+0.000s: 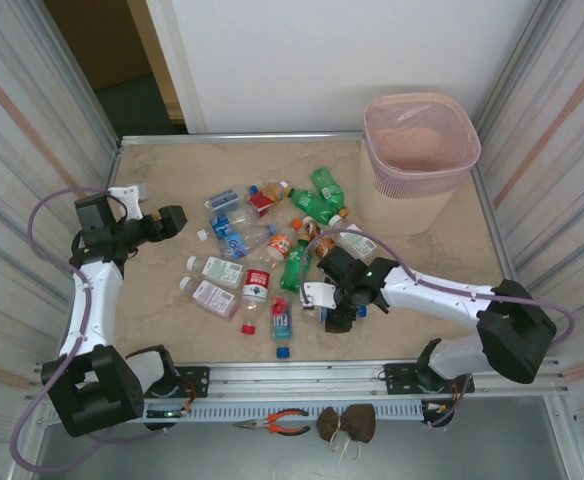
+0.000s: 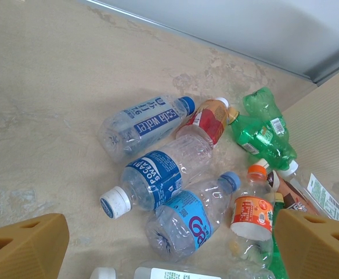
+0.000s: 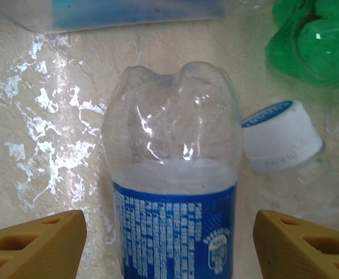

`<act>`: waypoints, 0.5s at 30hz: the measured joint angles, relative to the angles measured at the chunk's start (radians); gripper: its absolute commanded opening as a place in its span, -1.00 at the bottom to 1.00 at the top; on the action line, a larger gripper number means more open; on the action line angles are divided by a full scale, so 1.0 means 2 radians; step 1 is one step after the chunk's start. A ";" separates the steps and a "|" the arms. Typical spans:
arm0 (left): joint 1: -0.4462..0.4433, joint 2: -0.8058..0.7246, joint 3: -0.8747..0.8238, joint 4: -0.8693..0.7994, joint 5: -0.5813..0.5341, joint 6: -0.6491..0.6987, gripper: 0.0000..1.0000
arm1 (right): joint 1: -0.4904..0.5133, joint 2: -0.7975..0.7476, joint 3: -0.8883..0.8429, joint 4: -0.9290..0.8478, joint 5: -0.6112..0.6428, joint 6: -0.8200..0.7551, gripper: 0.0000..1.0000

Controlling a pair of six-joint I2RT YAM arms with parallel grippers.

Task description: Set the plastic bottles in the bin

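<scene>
The pale pink bin [image 1: 420, 150] stands at the back right of the table. Several plastic bottles [image 1: 272, 250] lie scattered mid-table. My right gripper [image 1: 330, 308] is low over the heap's near right edge. In the right wrist view it [image 3: 170, 250] is open, straddling a clear bottle with a dark blue label [image 3: 174, 174] that lies on the table; neither finger touches it. My left gripper [image 1: 177, 220] hovers left of the heap, open [image 2: 169, 256] and empty, above a Pocari Sweat bottle [image 2: 155, 174] and a light-blue-labelled bottle [image 2: 193, 218].
A white-capped clear bottle [image 3: 282, 136] and a green bottle [image 3: 314, 40] lie beside the straddled bottle. Green bottles [image 2: 262, 131] and an orange-labelled one [image 2: 252, 212] lie further right. Bottles with red [image 1: 248, 327] and blue [image 1: 282, 351] caps lie near the front. Pliers [image 1: 272, 422] rest on the front rail.
</scene>
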 measured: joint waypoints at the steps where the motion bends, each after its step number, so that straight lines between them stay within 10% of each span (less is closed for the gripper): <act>1: 0.000 -0.001 0.000 0.000 0.000 0.000 0.84 | 0.002 0.005 0.000 0.000 0.000 0.000 0.44; 15: 0.000 -0.009 -0.001 0.004 0.000 0.000 0.84 | 0.015 0.050 0.000 0.013 0.012 0.000 0.36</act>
